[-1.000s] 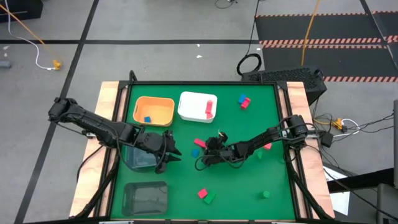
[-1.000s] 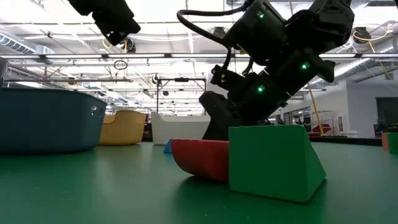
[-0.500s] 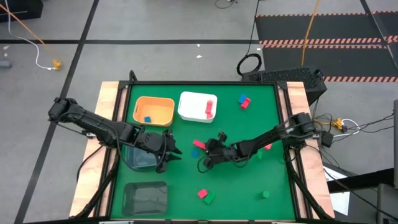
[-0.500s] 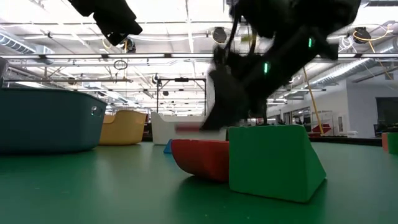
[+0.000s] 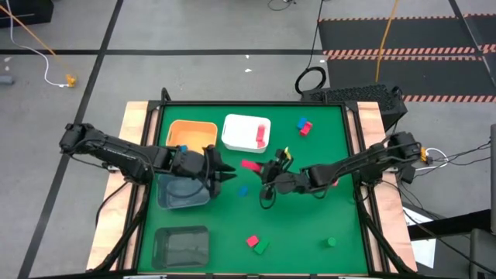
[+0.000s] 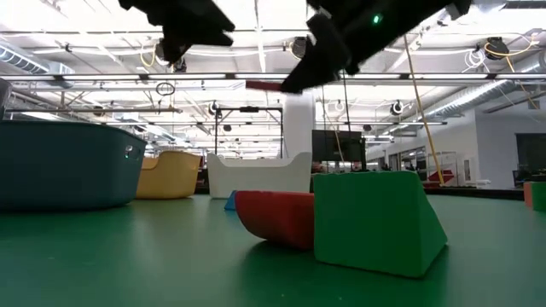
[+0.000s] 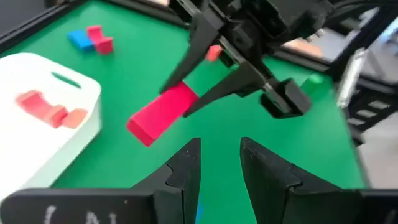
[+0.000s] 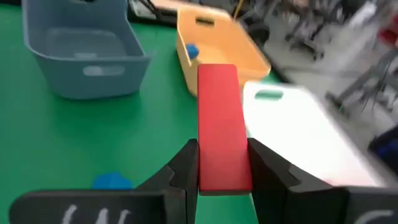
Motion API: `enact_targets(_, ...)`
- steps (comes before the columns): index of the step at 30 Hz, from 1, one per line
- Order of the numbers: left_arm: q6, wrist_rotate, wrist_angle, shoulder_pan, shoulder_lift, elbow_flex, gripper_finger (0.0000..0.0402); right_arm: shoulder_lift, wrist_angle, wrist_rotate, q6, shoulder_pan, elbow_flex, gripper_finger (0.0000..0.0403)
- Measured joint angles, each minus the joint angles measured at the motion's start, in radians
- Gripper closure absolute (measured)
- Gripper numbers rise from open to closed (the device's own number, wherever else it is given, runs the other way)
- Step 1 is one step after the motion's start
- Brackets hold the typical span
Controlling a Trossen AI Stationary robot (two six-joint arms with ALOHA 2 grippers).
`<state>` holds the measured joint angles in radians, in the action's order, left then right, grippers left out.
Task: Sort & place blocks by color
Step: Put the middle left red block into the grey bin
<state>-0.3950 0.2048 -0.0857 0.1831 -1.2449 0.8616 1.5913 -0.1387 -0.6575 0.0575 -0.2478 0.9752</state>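
My right gripper [image 5: 263, 167] hovers over the table's middle, shut on a red bar [image 5: 250, 164] that also shows high up in the low view [image 6: 264, 85]. My left gripper [image 5: 225, 173] hangs just left of it, above the grey-blue bin's [image 5: 184, 191] right rim. Its fingers [image 7: 186, 165] stand a little apart with nothing between them. A blue block [image 5: 243, 190] lies flat on the mat below the two grippers. A red block [image 5: 252, 241] and a green block [image 5: 261, 247] lie side by side near the front edge. My right gripper pinches the red bar between its two fingers by its long sides near one end [image 8: 219, 171]. The fingers come from the table's right, slanting slightly down, and lie along the bar. The rest of the bar [image 7: 163, 113] sticks out past the fingertips toward the left, lifted clear of the table.
At the back stand an orange bin [image 5: 191, 137] holding a blue block and a white bin [image 5: 246, 132] holding a red piece. A clear bin [image 5: 182, 246] sits front left. Loose blocks lie at the back right [image 5: 303, 127], right [image 5: 333, 182] and front right [image 5: 331, 242].
My right gripper took hold of the red bar on the mat and rose with it, rolling its wrist. The bar is now lifted clear. My left gripper moved toward the far edge and a little right.
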Motion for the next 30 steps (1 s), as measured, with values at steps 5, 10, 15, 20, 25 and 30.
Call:
enact_targets(5, -0.014, -0.041, 0.04, -0.025, 0.0, 0.0, 0.0288, -0.034, -0.01, -0.002, -0.213, -0.001, 0.0, 0.0316)
enact_targets(10, -0.073, -0.055, 0.037, -0.032, 0.0, 0.0, 0.0288, -0.047, -0.015, -0.004, -0.34, 0.0, 0.0, 0.0316)
enact_targets(15, -0.139, -0.057, 0.037, -0.03, 0.0, 0.0, 0.0288, -0.046, -0.015, -0.004, -0.416, 0.0, 0.0, 0.0316)
enact_targets(20, -0.19, 0.032, 0.036, -0.034, 0.0, 0.0, 0.0288, -0.046, -0.014, -0.004, -0.448, 0.002, 0.0, 0.0316)
enact_targets(25, -0.286, 0.115, 0.031, -0.064, 0.0, 0.0, 0.0288, -0.046, -0.014, -0.005, -0.443, 0.013, 0.0, 0.0316)
enact_targets(30, -0.291, 0.105, 0.03, -0.099, 0.0, 0.0, 0.0298, -0.046, -0.015, -0.055, -0.444, 0.017, 0.0, 0.0316)
